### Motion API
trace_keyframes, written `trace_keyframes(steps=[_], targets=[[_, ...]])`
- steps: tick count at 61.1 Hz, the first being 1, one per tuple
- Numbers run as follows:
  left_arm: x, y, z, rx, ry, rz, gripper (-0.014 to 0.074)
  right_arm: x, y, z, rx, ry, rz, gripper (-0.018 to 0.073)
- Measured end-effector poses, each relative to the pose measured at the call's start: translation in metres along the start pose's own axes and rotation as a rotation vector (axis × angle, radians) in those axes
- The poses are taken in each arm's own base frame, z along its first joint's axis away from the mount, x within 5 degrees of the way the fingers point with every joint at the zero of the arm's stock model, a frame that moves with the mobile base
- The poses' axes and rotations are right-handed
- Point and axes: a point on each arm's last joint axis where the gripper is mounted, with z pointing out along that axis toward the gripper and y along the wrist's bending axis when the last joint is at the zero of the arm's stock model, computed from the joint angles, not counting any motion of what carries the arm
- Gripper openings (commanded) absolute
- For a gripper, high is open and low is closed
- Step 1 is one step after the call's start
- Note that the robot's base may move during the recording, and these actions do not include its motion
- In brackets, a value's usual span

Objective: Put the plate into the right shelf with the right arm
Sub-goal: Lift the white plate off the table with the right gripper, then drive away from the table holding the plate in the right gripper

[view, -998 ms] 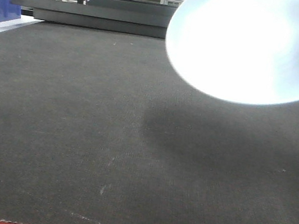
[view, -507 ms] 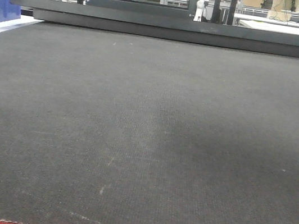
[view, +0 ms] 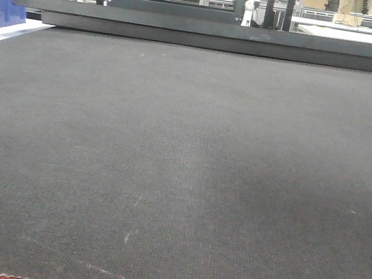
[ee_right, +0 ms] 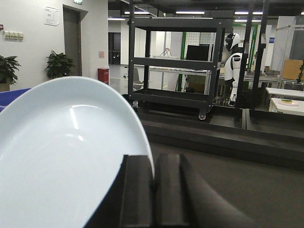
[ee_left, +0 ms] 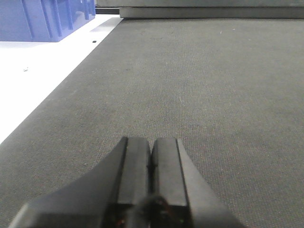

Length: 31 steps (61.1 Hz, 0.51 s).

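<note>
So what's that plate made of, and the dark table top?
The plate looks like glazed ceramic, maybe hard plastic: smooth, glossy, with bright light streaks. The table top looks like dark grey woven fabric or mat: matte, with a fine weave.

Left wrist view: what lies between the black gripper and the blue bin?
From the left gripper to the blue bin, that view shows only bare dark mat, then white surface.

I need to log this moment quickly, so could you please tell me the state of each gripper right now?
Left gripper: closed, holding nothing.
Right gripper: closed on the rim of the plate.
</note>
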Motion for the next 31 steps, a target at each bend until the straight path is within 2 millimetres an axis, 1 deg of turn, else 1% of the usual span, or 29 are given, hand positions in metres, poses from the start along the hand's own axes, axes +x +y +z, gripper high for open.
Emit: trace_keyframes(steps=[31], targets=[[0.0000, 0.0000, 0.0000, 0.000, 0.000, 0.000, -0.0047, 0.0000, 0.0000, 0.0000, 0.000, 0.000, -0.002, 0.0025]])
